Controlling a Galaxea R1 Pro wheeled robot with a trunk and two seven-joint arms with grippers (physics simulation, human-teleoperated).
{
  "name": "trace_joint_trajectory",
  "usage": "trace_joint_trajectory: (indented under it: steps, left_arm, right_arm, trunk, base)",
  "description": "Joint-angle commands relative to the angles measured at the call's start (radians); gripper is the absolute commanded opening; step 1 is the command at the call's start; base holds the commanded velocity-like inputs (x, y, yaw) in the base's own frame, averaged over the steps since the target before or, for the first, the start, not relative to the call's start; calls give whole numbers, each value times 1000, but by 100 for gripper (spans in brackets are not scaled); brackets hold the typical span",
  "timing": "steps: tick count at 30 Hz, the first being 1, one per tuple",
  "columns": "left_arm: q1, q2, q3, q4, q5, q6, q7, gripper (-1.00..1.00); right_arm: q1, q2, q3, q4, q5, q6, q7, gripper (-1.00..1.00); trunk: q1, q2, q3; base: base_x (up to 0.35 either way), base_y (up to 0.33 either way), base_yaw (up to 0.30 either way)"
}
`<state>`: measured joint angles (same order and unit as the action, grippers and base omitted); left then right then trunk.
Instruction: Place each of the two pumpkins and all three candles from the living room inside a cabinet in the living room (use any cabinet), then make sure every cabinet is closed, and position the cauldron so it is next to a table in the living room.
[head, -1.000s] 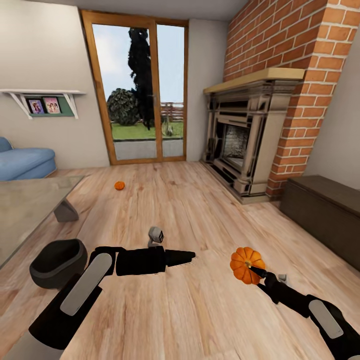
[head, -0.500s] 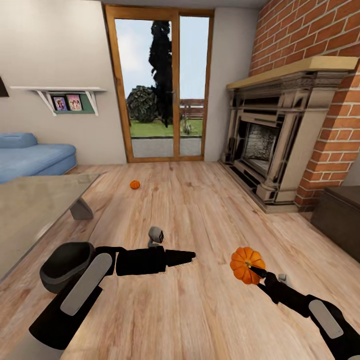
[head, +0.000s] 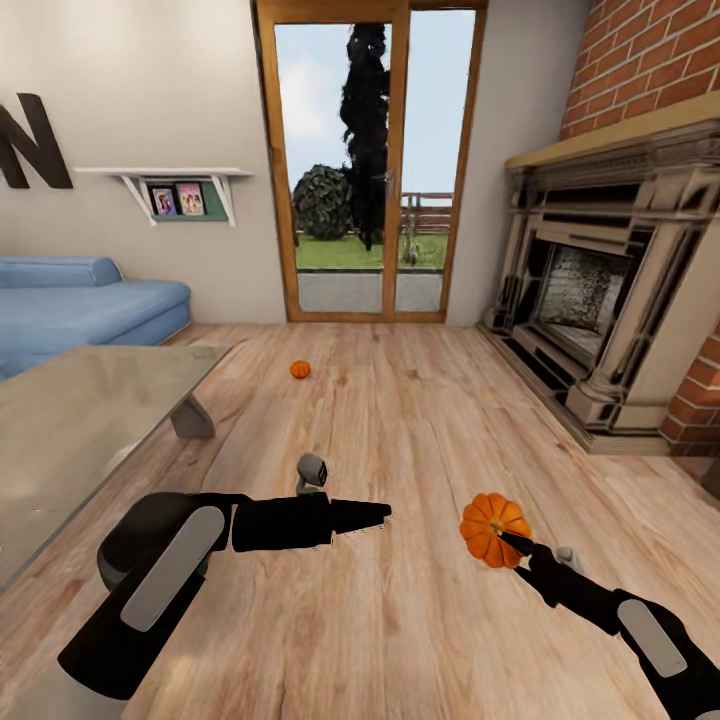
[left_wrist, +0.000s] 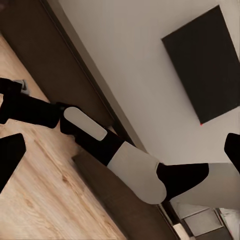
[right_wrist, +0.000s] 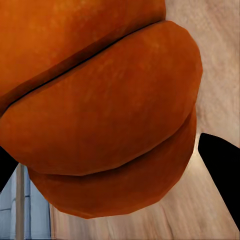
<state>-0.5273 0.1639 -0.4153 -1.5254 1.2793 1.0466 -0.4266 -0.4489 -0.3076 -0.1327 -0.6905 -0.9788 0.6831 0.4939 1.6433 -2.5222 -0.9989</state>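
a blue sofa (head: 85, 305) sits under a white wall shelf (head: 165, 178) holding framed photos (head: 176, 200), beside a wood-framed glass door (head: 368, 160) onto a garden; an ornate fireplace (head: 610, 280) fronts red brick, above plank flooring (head: 400, 420)

- We see a ribbed orange pumpkin (head: 492, 528) held in the black right gripper (head: 510, 543); a second orange pumpkin (head: 300, 369) lies on the pale, streaked wood floor (head: 400, 420).
- Our black cauldron (head: 140, 520) sits beside the pale grey glass tabletop (head: 70, 420).
- Behind: a blue sofa (head: 80, 305), a red brick chimney (head: 650, 60), and a warm brown door frame (head: 270, 160).
- A dark brown cabinet (left_wrist: 55, 65) stands under a black screen (left_wrist: 202, 65).
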Motion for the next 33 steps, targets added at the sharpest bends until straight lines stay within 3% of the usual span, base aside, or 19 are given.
trace_joint_trajectory:
  steps: [1,17,33]
  left_arm:
    - [-1,0,-1,1,-6,1,-8,100]
    - [-1,-1,-2,1,-6,1,-7,100]
    - [-1,-3,-3,1,-6,1,-6,100]
  right_arm:
    - [-1,0,-4,-1,-16,12,-2,-100]
    - [-1,1,-4,-1,-16,10,4,-100]
    - [-1,0,-4,-1,-16,11,5,-100]
  trunk:
    - [0,0,-2]
    - [0,0,-17]
    - [0,0,-19]
  base:
    - [326,0,222]
    - [326,-77,199]
    - [326,-116,16]
